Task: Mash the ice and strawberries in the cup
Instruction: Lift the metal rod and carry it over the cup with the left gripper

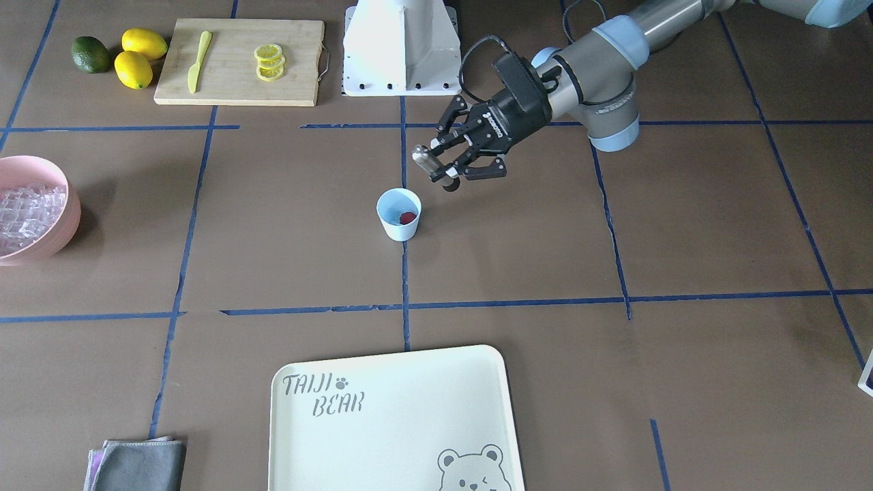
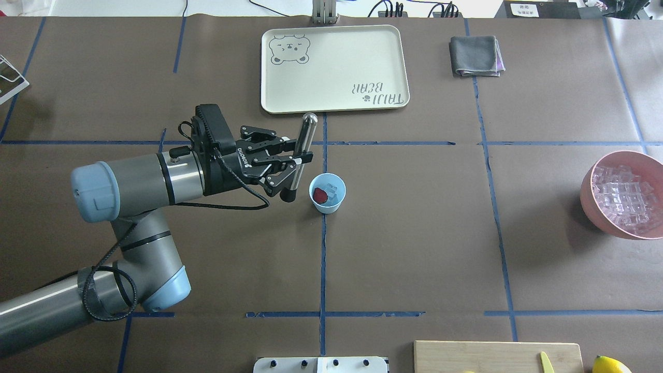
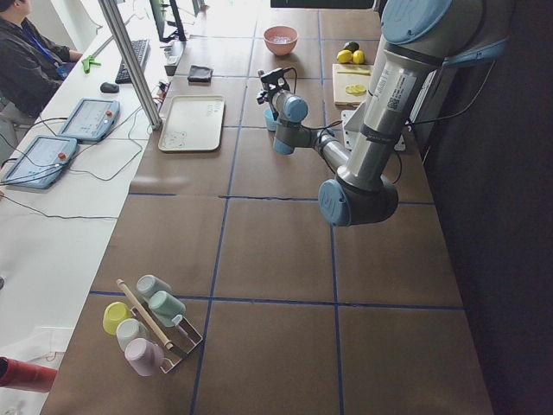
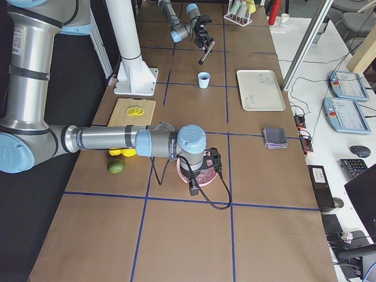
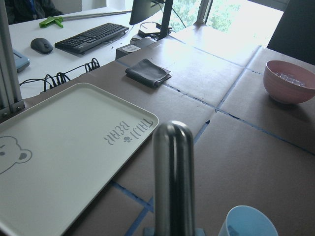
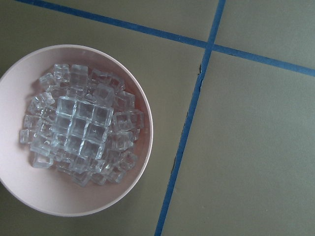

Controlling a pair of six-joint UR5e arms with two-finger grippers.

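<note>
- The cup (image 5: 251, 223) is running off the left wrist view's bottom edge, hiding its contents.
- The metal muddler (image 5: 173, 182) is losing its lower end there too.
- The right gripper (image 4: 194, 183) is showing above the pink bowl (image 4: 207, 175) with its jaws open.

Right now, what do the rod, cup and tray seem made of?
The rod: likely polished metal, silvery with mirror-like streaks. The cup: probably plastic, pale blue, smooth, matte. The tray: plastic or melamine perhaps, cream, smooth, printed bear and lettering; the look leaves it open.
</note>
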